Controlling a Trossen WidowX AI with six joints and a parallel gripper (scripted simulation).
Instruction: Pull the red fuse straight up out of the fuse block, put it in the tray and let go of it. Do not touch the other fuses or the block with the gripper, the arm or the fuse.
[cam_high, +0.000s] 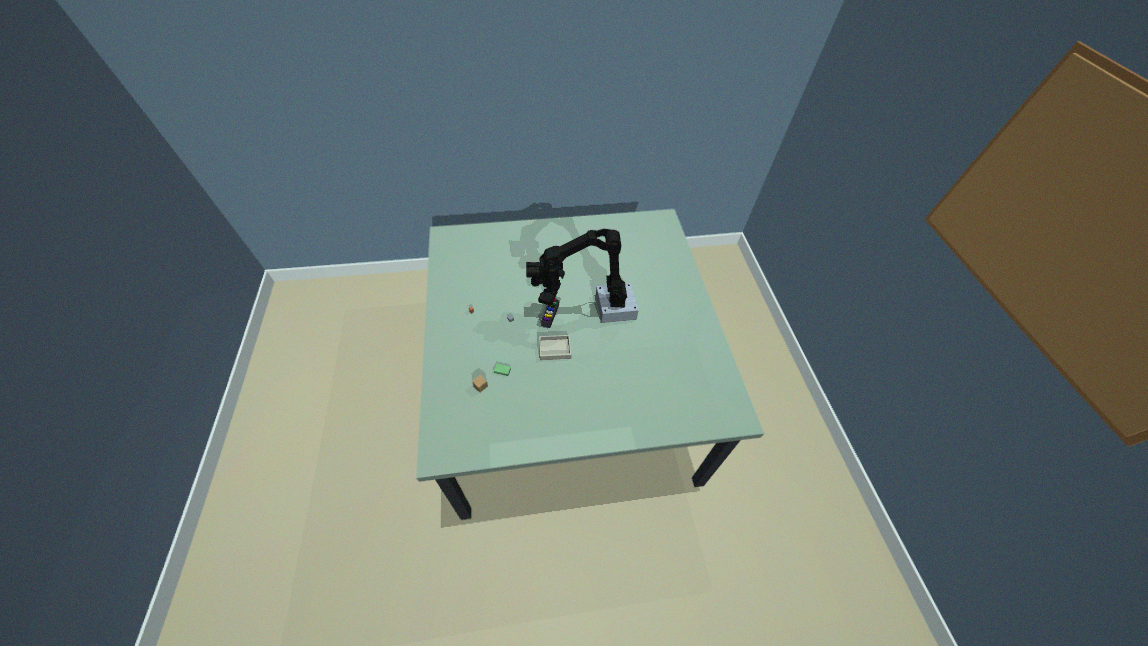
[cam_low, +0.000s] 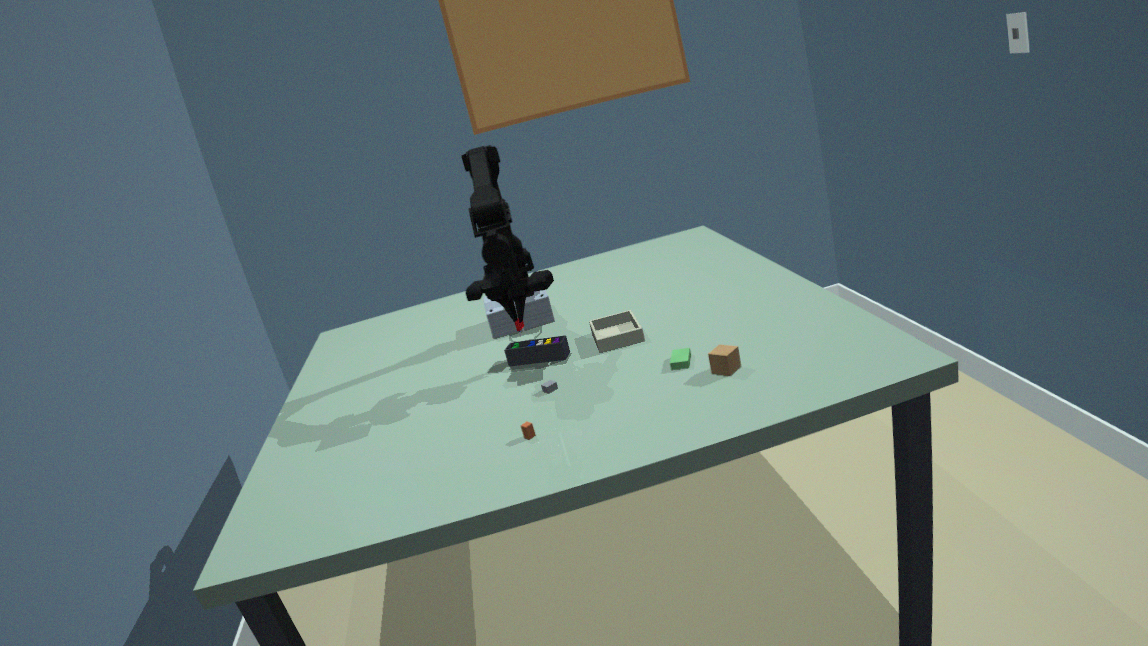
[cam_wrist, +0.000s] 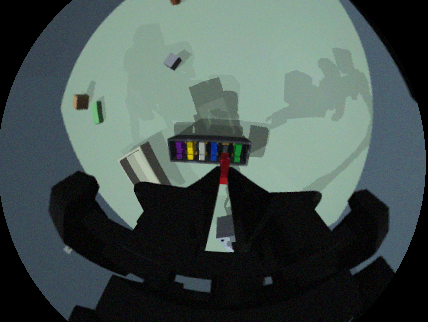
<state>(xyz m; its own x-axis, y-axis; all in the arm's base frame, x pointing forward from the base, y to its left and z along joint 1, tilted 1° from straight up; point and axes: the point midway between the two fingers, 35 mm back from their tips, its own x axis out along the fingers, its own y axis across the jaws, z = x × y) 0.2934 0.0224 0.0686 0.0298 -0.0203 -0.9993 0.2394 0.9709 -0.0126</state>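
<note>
Overhead, the black parallel-jaw claw (cam_low: 519, 319) is clenched on the small red fuse (cam_low: 519, 325), which hangs clear above the dark rectangular fuse block (cam_low: 537, 351); a gap shows between fuse and block in the exterior view. From the wrist view, the red fuse (cam_wrist: 225, 169) sits just before the block's (cam_wrist: 208, 151) row of remaining fuses: purple, yellow, white, blue and green, with an empty dark slot between the blue and green ones. No writing or label is legible on any item. An open grey rectangular tray (cam_low: 616, 331) lies beside the block, apart from it, toward the table's right edge in the exterior view. Farther that way rest a flat green block (cam_low: 679, 358) and a brown cube (cam_low: 724, 359). Nearer the front edge lie a small grey cube (cam_low: 549, 386) and a small orange cube (cam_low: 527, 429). All stand well inside the pale green table (cam_low: 802, 321), whose front and right margins carry nothing.
</note>
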